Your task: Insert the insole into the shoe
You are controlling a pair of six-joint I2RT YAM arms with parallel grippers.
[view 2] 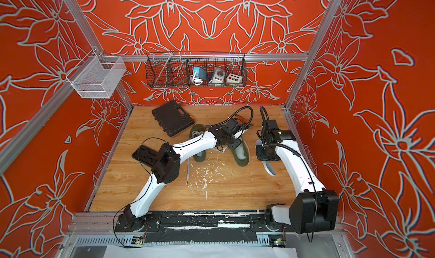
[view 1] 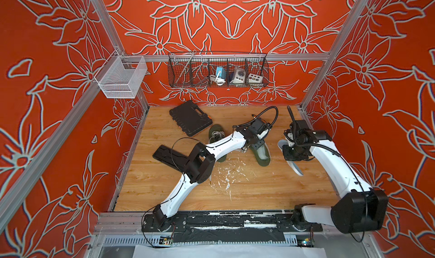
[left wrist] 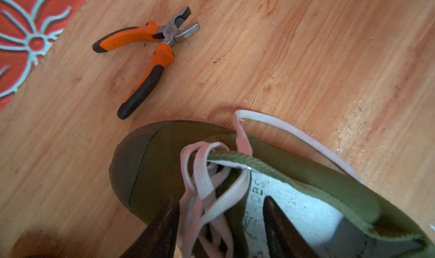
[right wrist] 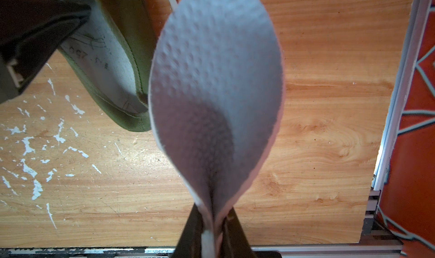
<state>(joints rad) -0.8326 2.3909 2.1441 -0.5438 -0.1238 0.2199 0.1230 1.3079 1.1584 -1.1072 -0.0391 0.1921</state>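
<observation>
The right gripper has its jaws pressed together on one end of the grey insole, and the pinch folds that end into a crease. The rest of the insole spreads out in a curled, dimpled oval in front of the gripper. In both top views the insole is on the right side of the wooden table, just beside the green shoe and outside it. Whether the insole touches the shoe's heel cannot be told.

The shoe lies near the middle of the table, and its opening shows a white lining with nothing in it. The left gripper is at the laced front of the shoe with its jaws apart. One of its fingers is over the white lining inside the opening, and the other is on the outer side of the pale laces, so the laced flap sits between them without being squeezed.

A second shoe of the same green lies to the left, partly under the left arm. A pair of orange-handled pliers lies open on the table beyond the shoe's toe. A black tool case rests near the back edge, and a wire basket hangs on the rear wall
</observation>
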